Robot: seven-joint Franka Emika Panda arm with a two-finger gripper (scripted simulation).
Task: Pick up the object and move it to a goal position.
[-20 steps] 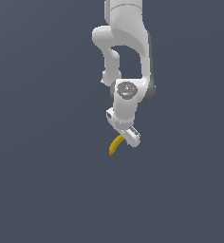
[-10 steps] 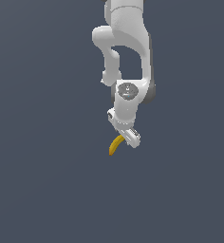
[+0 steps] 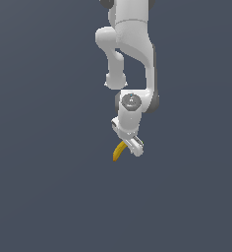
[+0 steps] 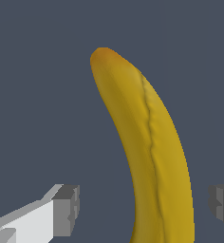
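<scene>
The object, a small curved yellow banana point(image 3: 118, 152), shows just below the white gripper point(image 3: 128, 144) in the exterior view, sticking out toward that view's left. The wrist view has the banana point(image 4: 152, 142) filling the middle of the picture, lengthwise between the two grey fingertips point(image 4: 66, 210). A gap shows on each side of the banana, wider on one side than the other. The gripper point(image 4: 144, 209) is open around the banana and neither pad touches it. The banana's end nearest the camera is cut off by the frame.
A plain dark grey-blue surface point(image 3: 49, 197) surrounds the arm on all sides. The white arm point(image 3: 132, 54) comes down from the top of the exterior view. No other objects or edges show.
</scene>
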